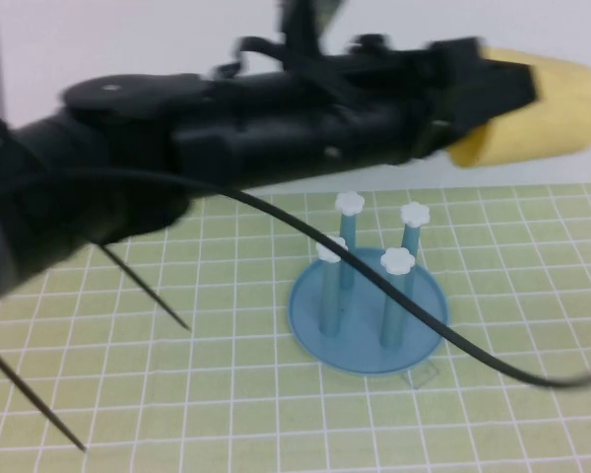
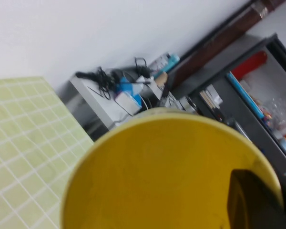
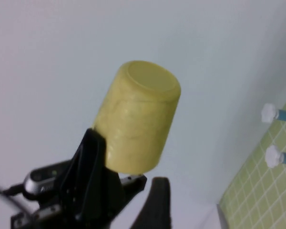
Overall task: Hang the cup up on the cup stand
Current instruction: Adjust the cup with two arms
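Note:
My left gripper is shut on the pale-yellow cup, one finger inside the rim. It holds the cup on its side, high in the air, above and to the right of the cup stand. The stand is a round blue base with four upright blue pegs, each with a white flower cap. In the right wrist view the cup shows bottom-first in the left gripper, and four caps show at the edge. My right gripper is out of the high view; only a dark part shows.
A green grid mat covers the table. A black cable from the left arm hangs across the stand. Thin black lines cross the mat at left. A white wall stands behind. A cluttered shelf lies beyond the table edge.

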`<state>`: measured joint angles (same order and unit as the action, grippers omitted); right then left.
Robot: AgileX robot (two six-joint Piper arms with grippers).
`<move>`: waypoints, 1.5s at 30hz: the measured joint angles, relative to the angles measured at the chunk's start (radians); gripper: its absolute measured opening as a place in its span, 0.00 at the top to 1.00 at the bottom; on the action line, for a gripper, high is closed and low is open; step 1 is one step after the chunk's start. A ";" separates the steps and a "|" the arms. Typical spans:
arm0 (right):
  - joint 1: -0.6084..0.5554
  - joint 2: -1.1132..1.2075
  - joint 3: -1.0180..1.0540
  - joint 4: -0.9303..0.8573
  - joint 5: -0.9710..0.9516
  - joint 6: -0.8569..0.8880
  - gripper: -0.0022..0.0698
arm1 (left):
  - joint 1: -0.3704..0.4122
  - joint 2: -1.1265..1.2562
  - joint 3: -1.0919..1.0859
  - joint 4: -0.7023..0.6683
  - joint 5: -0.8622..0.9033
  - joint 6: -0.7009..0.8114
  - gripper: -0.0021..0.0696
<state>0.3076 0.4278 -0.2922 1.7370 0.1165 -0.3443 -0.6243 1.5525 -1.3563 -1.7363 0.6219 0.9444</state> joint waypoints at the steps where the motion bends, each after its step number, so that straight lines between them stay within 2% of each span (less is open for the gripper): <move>1: 0.000 0.000 0.000 0.000 -0.009 0.022 0.01 | -0.026 0.006 -0.011 0.000 -0.019 0.000 0.96; 10: 0.000 0.000 0.001 0.000 -0.057 0.163 0.02 | -0.188 0.041 -0.021 0.000 -0.138 -0.002 0.96; 20: 0.000 0.000 -0.059 0.000 -0.142 0.221 0.02 | -0.268 0.041 -0.024 -0.002 -0.151 0.001 0.96; 30: 0.000 0.032 -0.106 0.006 -0.180 0.223 0.02 | -0.278 0.041 -0.024 -0.002 -0.160 0.033 0.96; 38: 0.000 0.073 -0.108 0.007 -0.176 0.229 0.13 | -0.278 0.041 -0.024 -0.002 -0.156 0.038 0.96; 45: 0.000 0.091 -0.108 0.007 -0.138 0.243 0.14 | -0.314 0.041 -0.024 -0.003 -0.162 0.053 0.96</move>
<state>0.3076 0.5190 -0.4002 1.7437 -0.0219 -0.1014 -0.9380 1.5934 -1.3803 -1.7393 0.4602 0.9978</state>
